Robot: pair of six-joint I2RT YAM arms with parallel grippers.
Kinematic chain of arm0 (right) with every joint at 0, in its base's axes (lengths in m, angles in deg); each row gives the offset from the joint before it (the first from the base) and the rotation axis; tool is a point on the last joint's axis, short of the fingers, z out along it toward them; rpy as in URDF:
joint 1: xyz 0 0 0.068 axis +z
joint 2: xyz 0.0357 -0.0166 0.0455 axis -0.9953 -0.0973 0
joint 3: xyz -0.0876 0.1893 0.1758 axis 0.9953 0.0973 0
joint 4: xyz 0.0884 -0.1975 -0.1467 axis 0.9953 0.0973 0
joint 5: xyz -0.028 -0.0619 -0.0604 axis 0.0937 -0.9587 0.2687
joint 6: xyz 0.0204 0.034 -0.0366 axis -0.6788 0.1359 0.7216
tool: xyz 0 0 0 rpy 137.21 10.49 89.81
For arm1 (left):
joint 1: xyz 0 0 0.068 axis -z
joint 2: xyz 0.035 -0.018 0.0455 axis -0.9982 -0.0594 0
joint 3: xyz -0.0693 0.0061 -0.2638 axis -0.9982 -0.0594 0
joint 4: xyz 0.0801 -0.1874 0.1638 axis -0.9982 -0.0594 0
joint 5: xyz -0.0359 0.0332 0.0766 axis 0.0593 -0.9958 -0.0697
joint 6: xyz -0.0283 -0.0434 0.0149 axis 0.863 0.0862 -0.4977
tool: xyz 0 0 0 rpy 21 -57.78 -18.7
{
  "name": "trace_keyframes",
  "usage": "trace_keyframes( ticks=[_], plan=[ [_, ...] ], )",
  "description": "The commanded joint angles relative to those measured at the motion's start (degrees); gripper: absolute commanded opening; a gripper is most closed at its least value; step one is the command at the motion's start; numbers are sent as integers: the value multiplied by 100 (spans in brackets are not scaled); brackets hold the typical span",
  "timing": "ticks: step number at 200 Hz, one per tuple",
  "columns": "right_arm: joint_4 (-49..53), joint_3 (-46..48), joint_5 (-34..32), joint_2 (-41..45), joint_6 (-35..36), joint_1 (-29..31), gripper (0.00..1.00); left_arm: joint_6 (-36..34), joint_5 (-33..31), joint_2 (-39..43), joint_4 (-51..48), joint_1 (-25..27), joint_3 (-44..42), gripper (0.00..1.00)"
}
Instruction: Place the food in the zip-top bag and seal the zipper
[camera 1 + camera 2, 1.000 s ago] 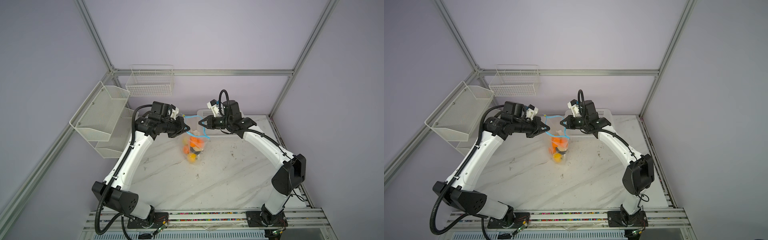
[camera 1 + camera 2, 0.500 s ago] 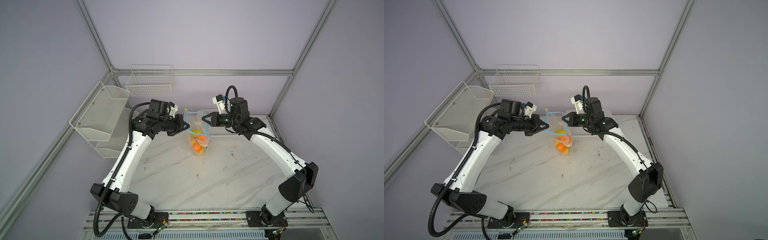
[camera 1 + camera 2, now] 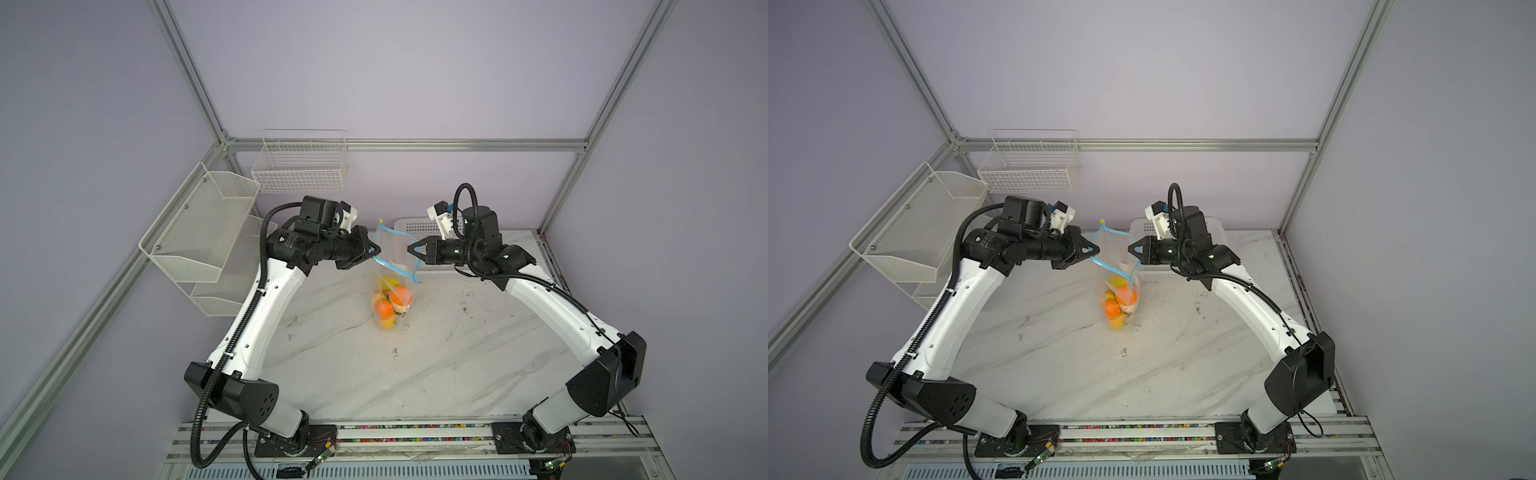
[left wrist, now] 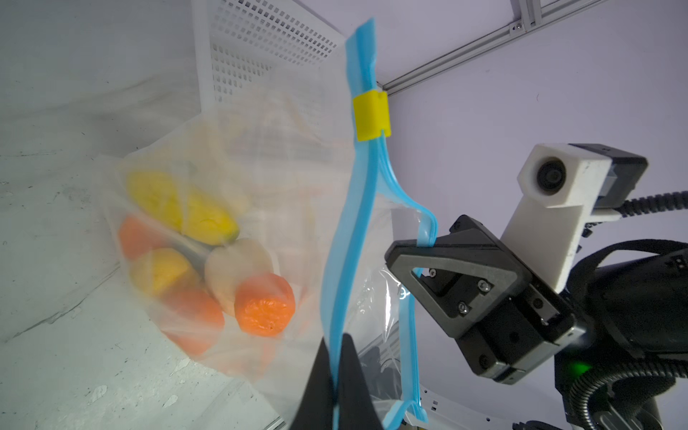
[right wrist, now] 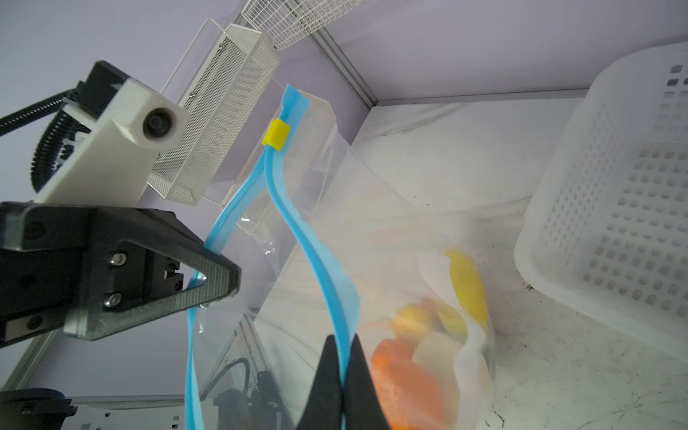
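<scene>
While both pincers hold the bag [image 3: 395,259] up by its mouth, treat it as thin, crinkly film with no stiffness of its own. Only the zipper [image 4: 352,223], the blue strip along the mouth, gives you a firm edge to take.

Your left pincer [image 3: 375,251] is pressed together on one lip of that strip at 9 o'clock of the mouth. Your right pincer [image 3: 409,250] is pressed together on the other lip at 3 o'clock, so the mouth stands parted. The yellow tab [image 4: 370,117] sits at the far end of the strip, toward 12 o'clock.

The bag is over the far middle of the desk [image 3: 353,374], and the food [image 3: 390,303] lies heaped in its bottom at 6 o'clock of the mouth. Orange fruits, yellow pieces and a cream bulb show through. Whether the bottom rests on the desk I cannot tell.

The load looks light, yet it will likely swing and drag the slick film, so grip the strip, never the film. The white basket [image 5: 614,223] stands just behind at 1 o'clock; its inside looks empty.
</scene>
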Motion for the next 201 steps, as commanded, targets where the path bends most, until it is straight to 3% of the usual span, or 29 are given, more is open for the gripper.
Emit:
trace_keyframes(
  ticks=[1, 40, 89, 121, 146, 201],
  plan=[
    [-330, -44, 155, -66, 89, 26, 4, 10, 170, 1, 372, -54, -208, 0],
    [-369, -134, 195, -262, 111, 26, 13, -25, 258, -190, 432, -75, -254, 0],
    [-557, -56, -134, 130, 760, 26, 51, -67, 294, -247, 625, -184, -540, 0],
    [-1538, 880, -410, 1129, 1495, 29, 78, -55, 423, -304, 716, -264, -570, 0],
    [-1798, 1584, -697, 1714, 1988, 26, 77, -95, 449, -332, 725, -299, -498, 0],
    [-3198, 3571, -1101, 2668, 1681, 474, 69, -90, 495, -344, 751, -367, -473, 0]
  ],
)
